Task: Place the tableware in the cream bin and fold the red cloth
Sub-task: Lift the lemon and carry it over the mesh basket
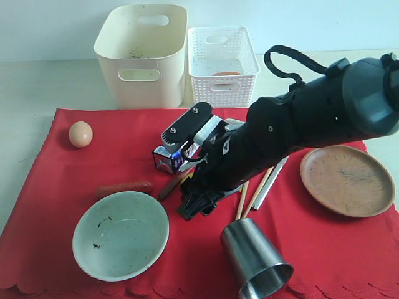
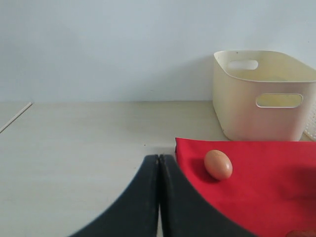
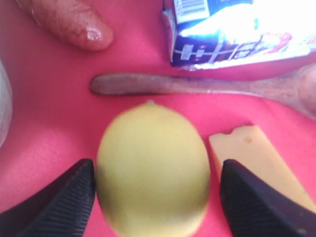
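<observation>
The red cloth (image 1: 56,187) covers the table. On it lie a pale green bowl (image 1: 120,235), a steel cup (image 1: 255,258) on its side, a wooden plate (image 1: 346,180), chopsticks (image 1: 248,194), a knife (image 1: 270,182) and a wooden spoon (image 1: 169,185). The cream bin (image 1: 142,53) stands behind the cloth. My right gripper (image 3: 155,197) is open and low over the cloth, one finger on each side of a lemon (image 3: 153,170). The spoon (image 3: 197,85) lies just past the lemon. My left gripper (image 2: 159,163) is shut and empty, beside the cloth's corner (image 2: 266,182).
A white perforated basket (image 1: 222,62) stands right of the cream bin. On the cloth are an egg (image 1: 80,134), a sausage (image 1: 124,187), a milk carton (image 1: 167,159) and a cheese wedge (image 3: 256,163). The right arm hides the cloth's middle.
</observation>
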Controlling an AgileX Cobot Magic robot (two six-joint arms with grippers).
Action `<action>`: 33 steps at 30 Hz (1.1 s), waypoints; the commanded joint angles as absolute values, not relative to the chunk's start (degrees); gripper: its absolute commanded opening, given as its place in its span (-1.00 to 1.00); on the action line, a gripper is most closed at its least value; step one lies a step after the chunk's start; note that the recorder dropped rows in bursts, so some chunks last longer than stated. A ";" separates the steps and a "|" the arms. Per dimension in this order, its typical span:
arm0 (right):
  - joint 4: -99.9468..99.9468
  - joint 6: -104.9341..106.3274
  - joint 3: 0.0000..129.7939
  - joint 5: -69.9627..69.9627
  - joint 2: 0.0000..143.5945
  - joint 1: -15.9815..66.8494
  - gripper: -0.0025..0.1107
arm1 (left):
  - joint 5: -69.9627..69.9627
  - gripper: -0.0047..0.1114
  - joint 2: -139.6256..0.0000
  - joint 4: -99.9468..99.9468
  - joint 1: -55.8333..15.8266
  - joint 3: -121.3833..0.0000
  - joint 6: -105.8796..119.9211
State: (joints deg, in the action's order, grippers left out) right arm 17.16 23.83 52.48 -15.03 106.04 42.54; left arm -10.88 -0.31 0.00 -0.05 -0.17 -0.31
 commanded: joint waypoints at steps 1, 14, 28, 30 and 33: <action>17.51 24.02 52.62 -12.57 106.07 42.64 0.26 | -10.75 -0.88 0.00 0.00 0.15 0.00 -0.68; 17.64 23.94 52.62 -10.79 105.40 42.64 -0.81 | -10.75 -0.88 0.00 0.00 0.15 0.00 -0.68; 16.61 23.94 54.26 -5.94 92.31 39.17 -0.96 | -10.75 -0.88 0.00 0.00 0.15 0.00 -0.68; 17.02 23.94 55.50 -5.38 92.31 37.76 -0.96 | -10.75 -0.88 0.00 0.00 0.15 0.00 -0.68; 17.02 23.78 56.74 -3.25 92.54 35.91 -0.96 | -10.75 -0.88 0.00 0.00 0.15 0.00 -0.68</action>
